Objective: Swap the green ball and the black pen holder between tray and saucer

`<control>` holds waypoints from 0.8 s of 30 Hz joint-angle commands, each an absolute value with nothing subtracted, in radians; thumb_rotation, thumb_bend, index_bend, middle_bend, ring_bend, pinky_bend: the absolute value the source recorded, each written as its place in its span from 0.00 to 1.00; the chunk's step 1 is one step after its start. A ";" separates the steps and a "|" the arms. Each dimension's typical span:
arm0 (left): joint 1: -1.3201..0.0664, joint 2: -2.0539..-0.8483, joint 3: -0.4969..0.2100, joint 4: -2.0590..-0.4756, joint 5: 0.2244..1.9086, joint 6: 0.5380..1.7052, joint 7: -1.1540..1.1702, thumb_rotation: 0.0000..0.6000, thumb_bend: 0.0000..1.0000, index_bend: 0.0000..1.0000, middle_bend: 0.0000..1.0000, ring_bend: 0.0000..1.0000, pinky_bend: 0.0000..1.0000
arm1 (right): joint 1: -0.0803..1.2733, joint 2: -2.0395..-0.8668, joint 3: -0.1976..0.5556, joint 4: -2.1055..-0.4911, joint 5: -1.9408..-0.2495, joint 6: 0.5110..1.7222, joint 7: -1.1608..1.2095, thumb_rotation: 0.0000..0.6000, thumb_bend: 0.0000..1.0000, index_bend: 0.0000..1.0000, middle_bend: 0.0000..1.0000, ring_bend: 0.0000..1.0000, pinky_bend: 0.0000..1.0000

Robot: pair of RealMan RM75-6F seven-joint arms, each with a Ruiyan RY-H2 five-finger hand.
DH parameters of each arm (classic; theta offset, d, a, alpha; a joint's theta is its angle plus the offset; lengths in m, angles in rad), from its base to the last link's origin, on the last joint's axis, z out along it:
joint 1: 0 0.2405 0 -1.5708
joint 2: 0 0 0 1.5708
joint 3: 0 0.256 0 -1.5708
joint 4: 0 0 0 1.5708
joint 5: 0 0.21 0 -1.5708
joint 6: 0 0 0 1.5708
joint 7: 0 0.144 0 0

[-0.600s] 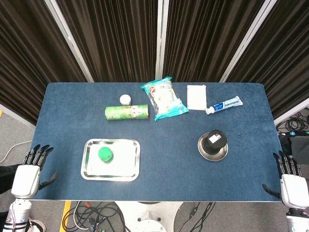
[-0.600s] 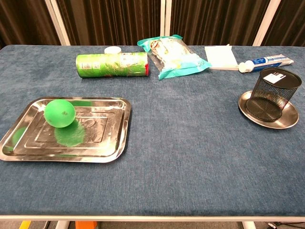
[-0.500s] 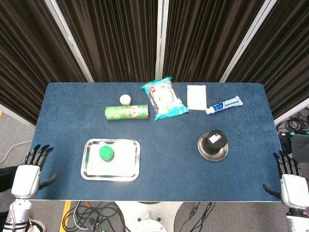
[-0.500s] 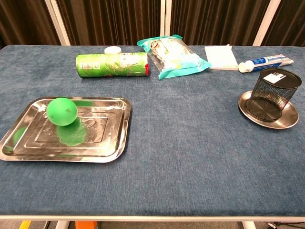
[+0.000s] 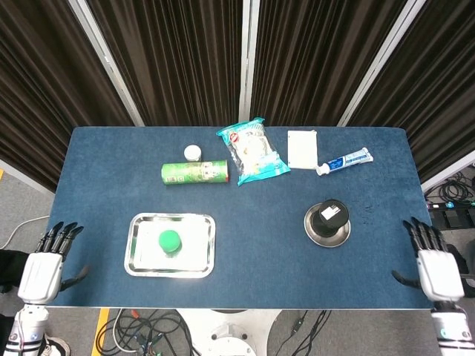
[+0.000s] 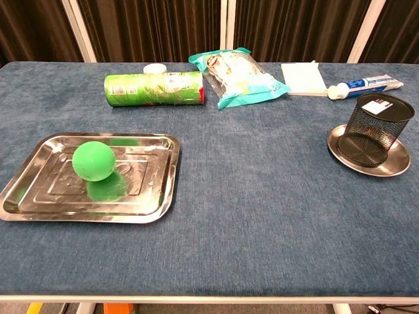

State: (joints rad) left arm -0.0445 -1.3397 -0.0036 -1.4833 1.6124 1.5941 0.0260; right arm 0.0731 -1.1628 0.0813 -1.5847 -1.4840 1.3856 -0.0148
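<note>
The green ball (image 5: 170, 240) lies in the one tray (image 5: 141, 259), at about 2 o'clock from the left hand (image 5: 41, 271), the nearer one. The black pen holder (image 5: 329, 216) stands on the one saucer (image 5: 313, 231), at 10 o'clock from the right hand (image 5: 436, 273). Both hands hold nothing, fingers spread, off the counter (image 5: 252, 222). One ball, one holder.

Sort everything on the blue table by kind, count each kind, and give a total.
Metal dishes: 2, tray and saucer
Balls: 1, green ball
Pen holders: 1, black pen holder
Cans: 1
Snack bags: 1
Toothpaste tubes: 1
White packets: 1
White caps: 1
Total: 9
</note>
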 commanded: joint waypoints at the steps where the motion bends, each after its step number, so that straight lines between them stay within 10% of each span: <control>1: -0.044 -1.344 -0.004 -1.476 1.611 1.595 0.023 1.00 0.17 0.14 0.11 0.05 0.16 | 0.214 -1.081 0.147 -1.700 -1.425 1.207 -0.100 1.00 0.01 0.00 0.00 0.00 0.00; 24: -0.039 -1.360 0.002 -1.415 1.605 1.595 -0.035 1.00 0.17 0.14 0.11 0.05 0.16 | 0.575 -1.215 0.207 -1.692 -1.021 0.864 -0.425 1.00 0.01 0.00 0.00 0.00 0.00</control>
